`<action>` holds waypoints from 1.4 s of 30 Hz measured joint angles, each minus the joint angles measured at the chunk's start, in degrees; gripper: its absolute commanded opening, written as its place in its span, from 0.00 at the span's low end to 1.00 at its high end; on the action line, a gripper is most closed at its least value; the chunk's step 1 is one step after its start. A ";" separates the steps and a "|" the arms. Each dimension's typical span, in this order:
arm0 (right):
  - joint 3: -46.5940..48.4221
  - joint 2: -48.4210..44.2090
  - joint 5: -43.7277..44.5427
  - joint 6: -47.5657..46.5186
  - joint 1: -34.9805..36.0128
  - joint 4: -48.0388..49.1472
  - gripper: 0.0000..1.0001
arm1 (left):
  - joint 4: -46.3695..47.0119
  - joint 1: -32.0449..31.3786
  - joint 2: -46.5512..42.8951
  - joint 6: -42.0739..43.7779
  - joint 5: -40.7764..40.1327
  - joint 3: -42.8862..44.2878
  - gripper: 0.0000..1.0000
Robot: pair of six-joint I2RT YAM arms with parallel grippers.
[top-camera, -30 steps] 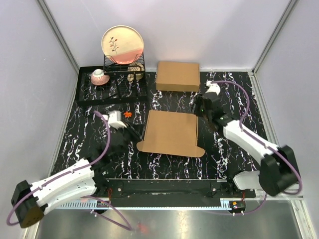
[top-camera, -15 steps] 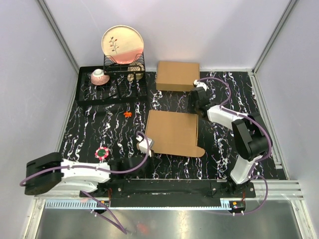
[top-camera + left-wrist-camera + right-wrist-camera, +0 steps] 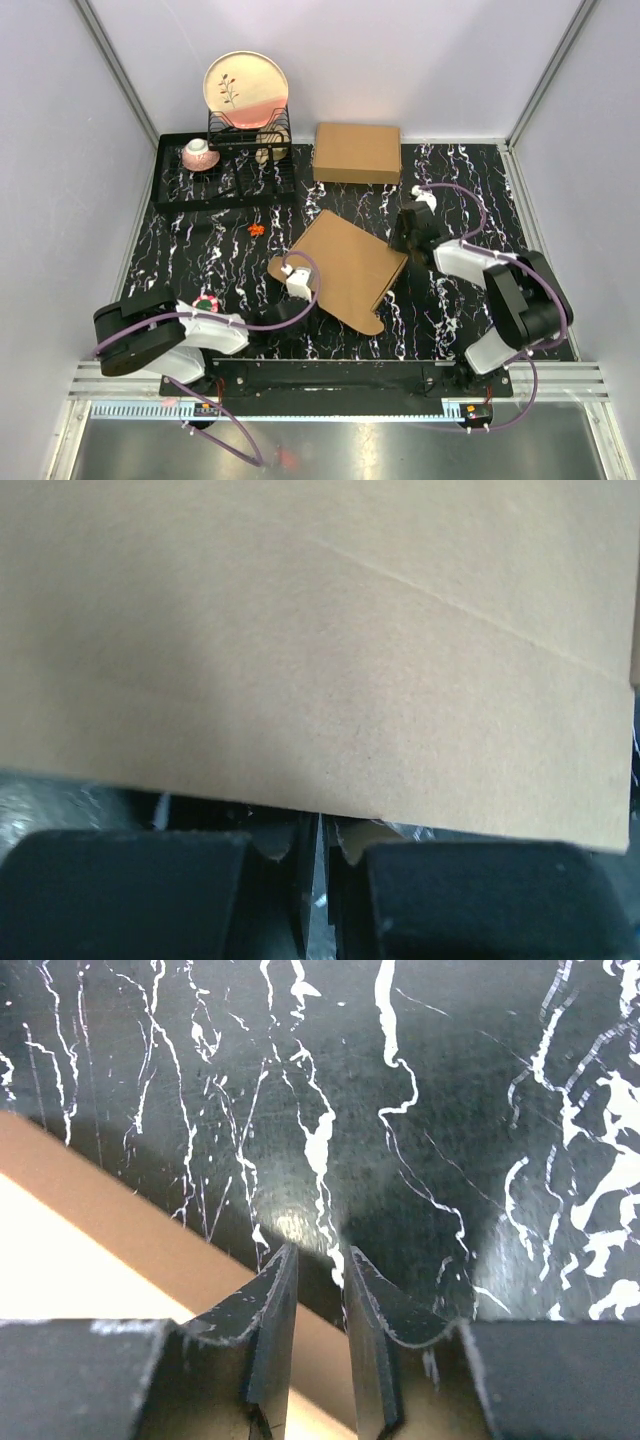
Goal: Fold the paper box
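The left pincer (image 3: 320, 832) has its jaws drawn almost together, with only a thin slit between them. Nothing shows in that slit. Its fingertips run in under the near edge of the paper box (image 3: 320, 650), whose plain brown face, crossed by one slanting crease, fills the left wrist view. Whether the tips pinch the cardboard cannot be told.

The right pincer (image 3: 321, 1260) points down at the desk (image 3: 450, 1110) with its jaws narrowly apart. The edge of the cardboard runs slantwise under one finger (image 3: 275, 1310) and shows again low in the gap. It cannot be told whether this pincer is clenched on that edge.

From above, the paper box lies in the middle of the desk, turned cornerwise to the desk's edges. The left pincer is at the middle of its near left side and the right pincer at its right corner. A rounded tab sticks out at the near corner and another beside the left pincer.

Behind it, well apart, a second, made-up cardboard box (image 3: 357, 152) sits square at the far edge. At the far left stands a black dish rack (image 3: 225, 190) with a plate (image 3: 246, 88) upright in it and a small pink cup (image 3: 198, 153). A small orange thing (image 3: 257, 229) lies between the rack and the paper box.
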 measured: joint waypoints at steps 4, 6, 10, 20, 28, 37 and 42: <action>-5.66 -6.82 -0.09 2.36 -0.42 1.77 0.32 | 0.66 4.04 0.61 -1.97 -0.48 0.07 0.13; -8.33 -10.73 -0.09 3.32 -0.22 1.79 0.32 | 0.59 6.27 0.52 -2.47 -0.61 0.07 0.14; -12.24 -16.87 -0.31 5.01 1.14 0.07 0.32 | -1.62 12.33 -1.01 -2.49 -1.01 0.07 0.16; -13.40 -24.61 -2.67 5.57 2.93 -7.45 0.33 | -10.21 21.79 -12.15 -0.85 -3.28 0.09 0.23; -12.11 -28.55 -5.95 4.35 2.78 0.26 0.18 | -12.37 26.40 -16.74 -5.68 -3.37 -2.38 0.24; -7.80 -12.92 -15.17 2.38 1.44 7.32 0.05 | -10.05 26.91 -13.46 -9.49 0.44 -4.24 0.24; -7.78 -9.46 -16.15 1.90 0.37 7.89 0.04 | -8.35 26.91 -12.52 -10.05 1.03 -4.24 0.24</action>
